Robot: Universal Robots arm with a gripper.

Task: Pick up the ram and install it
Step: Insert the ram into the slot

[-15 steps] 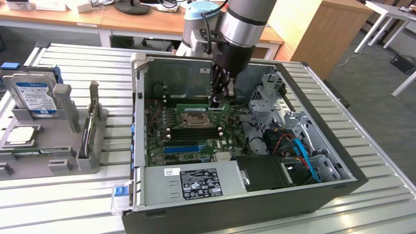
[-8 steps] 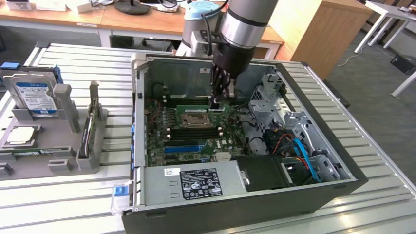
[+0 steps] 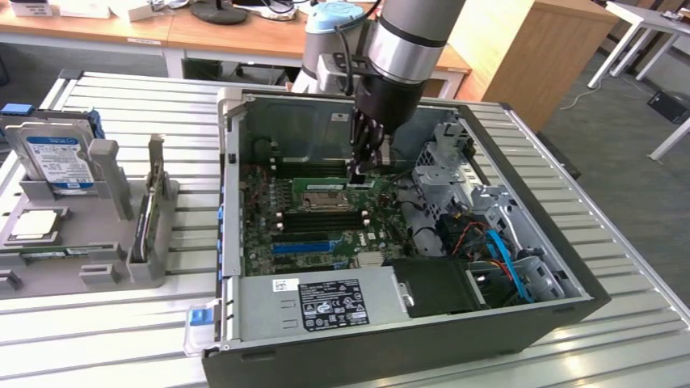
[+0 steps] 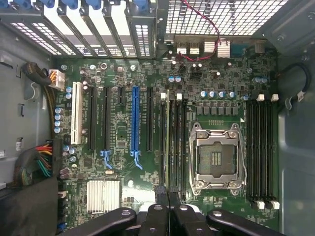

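The ram [image 3: 321, 183] is a thin green stick standing on edge inside the open computer case [image 3: 232, 162], along the memory slots [image 4: 177, 142] just beside the empty CPU socket [image 4: 216, 157]. My gripper [image 3: 361, 176] reaches down into the case from above and is shut on the stick near one end. In the wrist view the ram [image 4: 168, 147] shows edge-on as a narrow line running away from my gripper [image 4: 166, 199], in line with the slots. I cannot tell whether it sits in a slot or hangs just above one.
A second bank of memory slots [image 4: 261, 152] lies on the socket's other side. A long blue slot [image 4: 135, 118] and black card slots run alongside. The power supply [image 3: 323, 299] and cables [image 3: 496, 242] crowd the case. A hard drive [image 3: 60, 158] stands in a grey holder [image 3: 92, 267] at the exterior view's left.
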